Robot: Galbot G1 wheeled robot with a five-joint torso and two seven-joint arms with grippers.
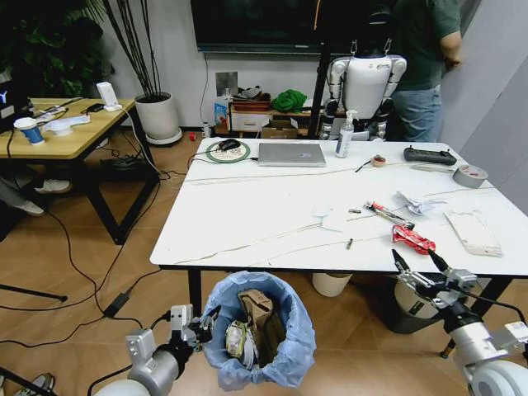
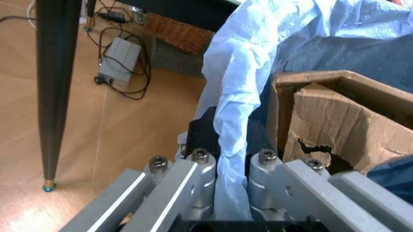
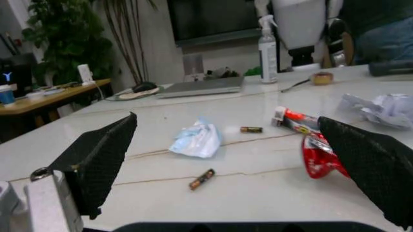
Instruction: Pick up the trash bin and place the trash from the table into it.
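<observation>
The trash bin (image 1: 260, 330), lined with a crinkled light-blue bag (image 2: 242, 72), hangs just off the table's (image 1: 247, 223) front edge. My left gripper (image 1: 201, 325) is shut on the bin's rim and bag (image 2: 232, 159). Inside stand a torn brown cardboard carton (image 2: 329, 121) and other litter. My right gripper (image 1: 412, 257) is open at the table's front right edge, its black pads (image 3: 96, 159) spread wide and empty. Just beyond it lies a red snack wrapper (image 3: 316, 157), with a white tissue (image 3: 197, 140), crumpled paper (image 3: 380, 108) and a small red-and-white tube (image 1: 386, 213) farther in.
Two small batteries (image 3: 202, 179) lie near the tissue. A silver laptop (image 1: 291, 153), spray bottle (image 1: 344, 134), black controller (image 1: 429, 155) and grey tape roll (image 1: 470, 174) line the far side. A cream bucket (image 1: 332, 284) and a black table leg (image 2: 55, 87) are close by.
</observation>
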